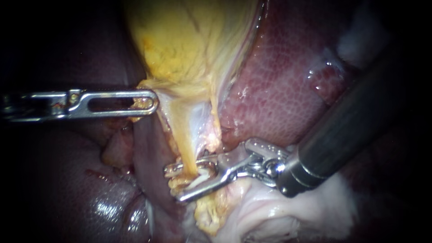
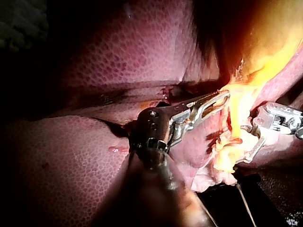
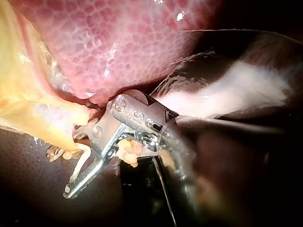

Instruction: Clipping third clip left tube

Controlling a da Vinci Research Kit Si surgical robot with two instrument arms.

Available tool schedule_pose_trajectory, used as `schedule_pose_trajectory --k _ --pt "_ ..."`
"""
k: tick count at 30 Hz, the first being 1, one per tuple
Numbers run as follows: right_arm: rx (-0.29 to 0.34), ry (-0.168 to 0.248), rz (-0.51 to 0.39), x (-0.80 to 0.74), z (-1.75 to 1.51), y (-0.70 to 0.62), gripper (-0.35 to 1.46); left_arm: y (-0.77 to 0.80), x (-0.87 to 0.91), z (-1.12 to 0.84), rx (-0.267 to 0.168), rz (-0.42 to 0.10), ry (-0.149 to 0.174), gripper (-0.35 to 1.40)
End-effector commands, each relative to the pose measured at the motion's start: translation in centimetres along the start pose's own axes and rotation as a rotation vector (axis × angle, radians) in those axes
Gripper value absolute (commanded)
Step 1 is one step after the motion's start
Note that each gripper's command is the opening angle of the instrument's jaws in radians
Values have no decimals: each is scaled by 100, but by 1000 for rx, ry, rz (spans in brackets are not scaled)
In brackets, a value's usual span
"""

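The yellow gallbladder [image 1: 189,40] hangs at the top, and a yellow tube [image 1: 186,150] runs down from it. My right instrument [image 1: 174,184] comes in from the upper right with its jaws open. One jaw lies on each side of the tube, and a pale whitish bit [image 1: 200,179] sits between them. In the right wrist view the same jaws [image 3: 60,172] stand spread beside the yellow tissue [image 3: 42,118]. My left instrument [image 1: 150,102] has slotted jaws shut on the gallbladder's lower yellow edge, also seen in the left wrist view [image 2: 222,98].
Dark red liver [image 1: 279,90] lies behind and to the right of the gallbladder, with another lobe [image 1: 90,198] at the lower left. Pale whitish tissue [image 1: 274,211] lies under the right instrument's dark shaft [image 1: 351,121]. A thin second strand [image 1: 215,121] runs just right of the tube.
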Motion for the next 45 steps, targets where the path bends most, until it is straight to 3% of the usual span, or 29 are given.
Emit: schedule_pose_trajectory --k 1,9,22,24,27,28,45 --pt "-8 4 1 3 -2 0 50 0 0 0 0 0 0 -35" --pt "-61 50 17 25 -13 4 49 0 2 1 -1 1 -1 -35" --pt "-120 77 78 27 -21 16 44 2 3 2 -2 2 -2 -35" --pt "-121 77 84 26 -21 15 35 2 4 3 -2 2 -2 -35" --pt "-120 62 132 24 -27 9 -28 2 4 3 -2 2 -2 -35" --pt "-125 66 132 24 -28 8 -35 2 4 3 -2 2 -2 -35" --pt "-130 67 132 23 -32 12 -35 1 4 2 -3 2 -3 -35"
